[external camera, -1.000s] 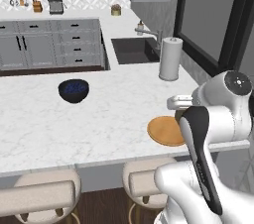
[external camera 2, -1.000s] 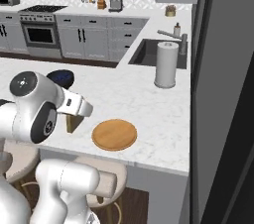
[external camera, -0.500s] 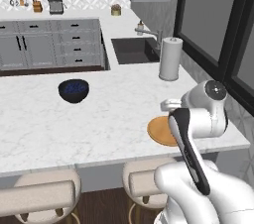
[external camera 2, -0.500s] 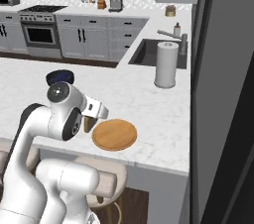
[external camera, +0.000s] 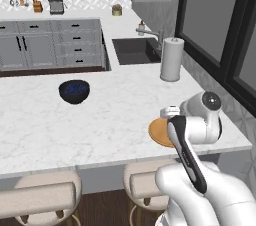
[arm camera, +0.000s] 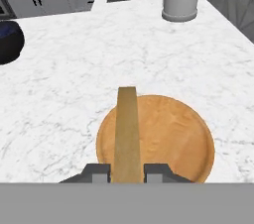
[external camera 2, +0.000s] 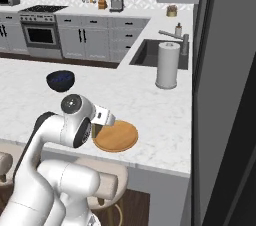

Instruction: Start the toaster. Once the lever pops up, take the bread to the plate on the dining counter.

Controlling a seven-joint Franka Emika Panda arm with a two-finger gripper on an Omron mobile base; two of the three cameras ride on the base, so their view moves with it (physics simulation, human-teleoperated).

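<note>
Your hand view shows the two-finger gripper (arm camera: 127,171) clamped on the thin tan bread slice (arm camera: 126,131), held edge-on above the round orange wooden plate (arm camera: 173,134). On the white marble dining counter (external camera: 110,115) beyond stand a dark round bowl (external camera: 74,91) and a white paper-towel roll (external camera 2: 167,65); a sink (external camera 2: 150,52) lies behind.

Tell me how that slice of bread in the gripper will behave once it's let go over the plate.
The bread looks stiff: it juts straight out from the gripper without sagging. Held on edge and thin, it will probably tip flat rather than stand. It seems light, and the plate has only a low rim, so it might slide a little.
</note>
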